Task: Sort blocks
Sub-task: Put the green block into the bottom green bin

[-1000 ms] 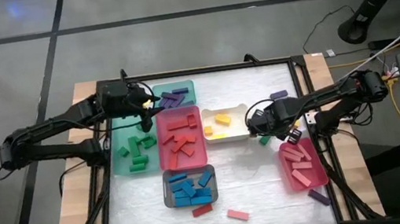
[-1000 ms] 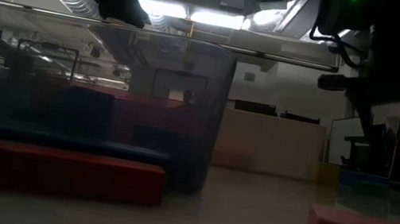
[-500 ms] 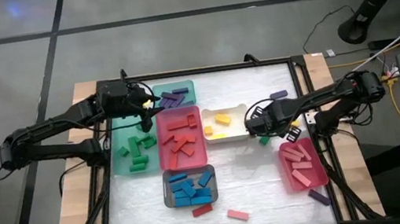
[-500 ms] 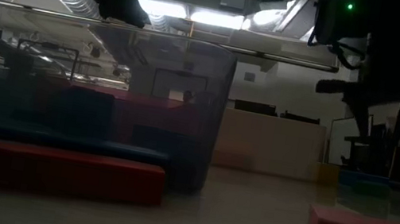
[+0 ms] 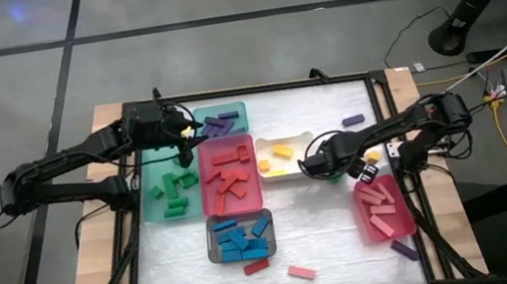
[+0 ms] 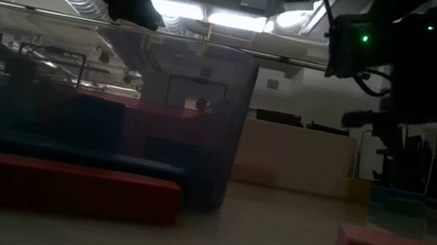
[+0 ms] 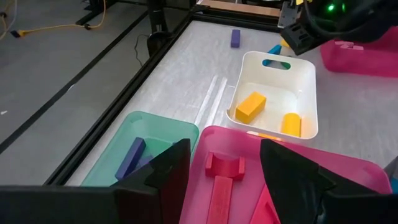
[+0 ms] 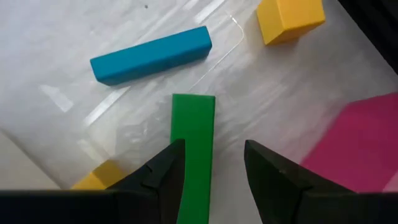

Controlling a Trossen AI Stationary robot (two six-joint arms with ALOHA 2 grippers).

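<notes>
A green bar (image 8: 193, 137) lies flat on the white table top beside a blue bar (image 8: 149, 55) and a yellow cube (image 8: 291, 18). My right gripper (image 8: 214, 180) is open just above the green bar, pointing steeply down, one finger on each side of its near end. In the high view this gripper (image 5: 320, 165) is between the white tray (image 5: 306, 140) and the pink tray (image 5: 386, 233). My left gripper (image 7: 224, 174) hangs open and empty over the red tray (image 7: 249, 140), near the teal tray (image 7: 155, 127).
A green tray (image 5: 151, 210), a red tray (image 5: 208, 207), a teal tray (image 5: 237, 114) and a grey tray (image 5: 212, 241) stand at centre left, each holding blocks. Loose red (image 5: 256, 265), pink (image 5: 301, 272) and purple (image 5: 404, 249) blocks lie near the front edge. Another purple block (image 5: 353, 120) lies far right.
My right gripper has sunk toward the green bar, tipped more steeply downward and shifted a little toward the table's left. Its fingers keep the same gap. No block has moved.
</notes>
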